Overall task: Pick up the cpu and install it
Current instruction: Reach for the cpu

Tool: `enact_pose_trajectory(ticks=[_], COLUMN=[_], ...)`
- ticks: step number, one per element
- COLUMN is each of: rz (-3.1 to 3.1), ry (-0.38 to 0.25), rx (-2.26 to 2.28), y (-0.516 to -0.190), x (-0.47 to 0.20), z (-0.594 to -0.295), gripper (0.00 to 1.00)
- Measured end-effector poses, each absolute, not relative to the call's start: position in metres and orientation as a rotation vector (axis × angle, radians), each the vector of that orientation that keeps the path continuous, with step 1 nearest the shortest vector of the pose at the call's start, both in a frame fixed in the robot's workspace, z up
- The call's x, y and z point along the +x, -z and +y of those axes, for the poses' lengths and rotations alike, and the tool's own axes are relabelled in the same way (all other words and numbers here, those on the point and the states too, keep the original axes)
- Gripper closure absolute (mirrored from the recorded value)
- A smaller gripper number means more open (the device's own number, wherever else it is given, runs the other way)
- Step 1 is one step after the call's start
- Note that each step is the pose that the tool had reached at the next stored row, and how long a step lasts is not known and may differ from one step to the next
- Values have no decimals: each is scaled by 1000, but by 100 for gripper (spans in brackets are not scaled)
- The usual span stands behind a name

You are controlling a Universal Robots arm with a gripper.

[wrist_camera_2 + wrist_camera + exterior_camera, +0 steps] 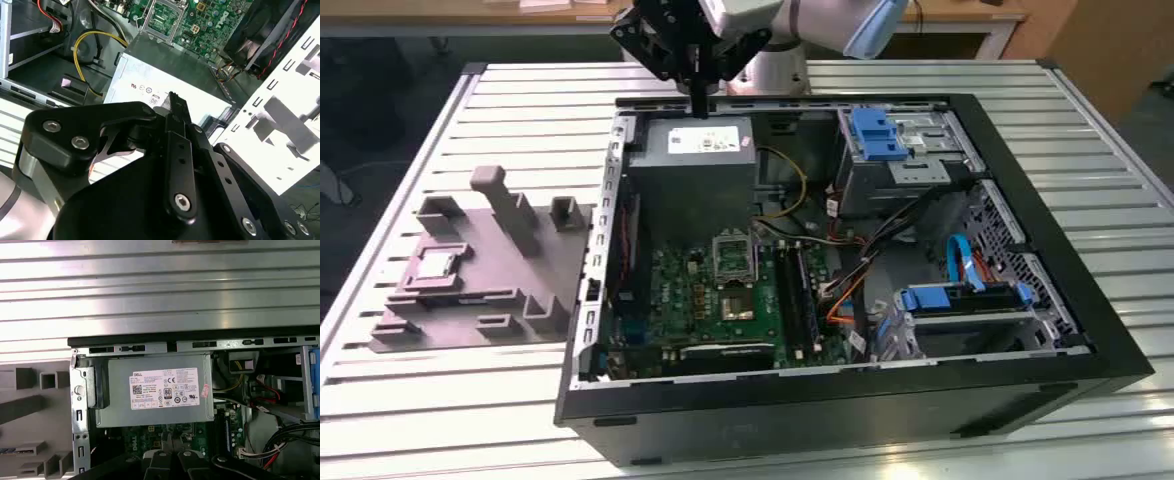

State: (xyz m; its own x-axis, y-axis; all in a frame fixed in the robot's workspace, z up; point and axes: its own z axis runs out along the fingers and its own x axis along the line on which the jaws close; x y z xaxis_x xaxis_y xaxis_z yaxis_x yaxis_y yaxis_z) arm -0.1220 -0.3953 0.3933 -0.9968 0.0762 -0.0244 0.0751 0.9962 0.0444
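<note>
cpu: small flat square chip with a pale silvery metal top (436, 264). It lies flat in a recess of the grey moulded plastic tray (507, 300). The tray sits on the slatted aluminium table (520, 100), just beside the wall of the case that is at the exterior view's left. Nothing touches the chip.

Black open-sided computer tower case (1067, 300) lies on its side on the table with the interior facing up. Inside are:
- a grey metal box-shaped power supply with a white label (700, 170) at the far end
- a green motherboard (700, 300) nearer the camera
- a silvery rectangular metal socket frame (735, 255) on the board, just below the power supply
- the empty cpu socket further down the board
- blue plastic drive brackets (874, 135) on the exterior view's right

Black two-finger gripper (699, 108) hangs over the far edge of the case, directly above the power supply and pointing down. It is well apart from the tray and the cpu. The fingers are pressed together with nothing between them. In the second wrist view the closed fingertips (175, 102) sit over the labelled face of the power supply (165, 70), with the socket frame (162, 17) beyond. In the first wrist view the power supply (155, 390) is centred, with part of the tray (30, 405) beside the case wall.
</note>
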Motion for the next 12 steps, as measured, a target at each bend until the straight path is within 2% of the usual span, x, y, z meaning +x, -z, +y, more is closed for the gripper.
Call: enact_pose_trajectory(ticks=[12], rz=[3112], ry=[-68], rx=[118], y=[-392], x=[-142], z=[-395], gripper=[89])
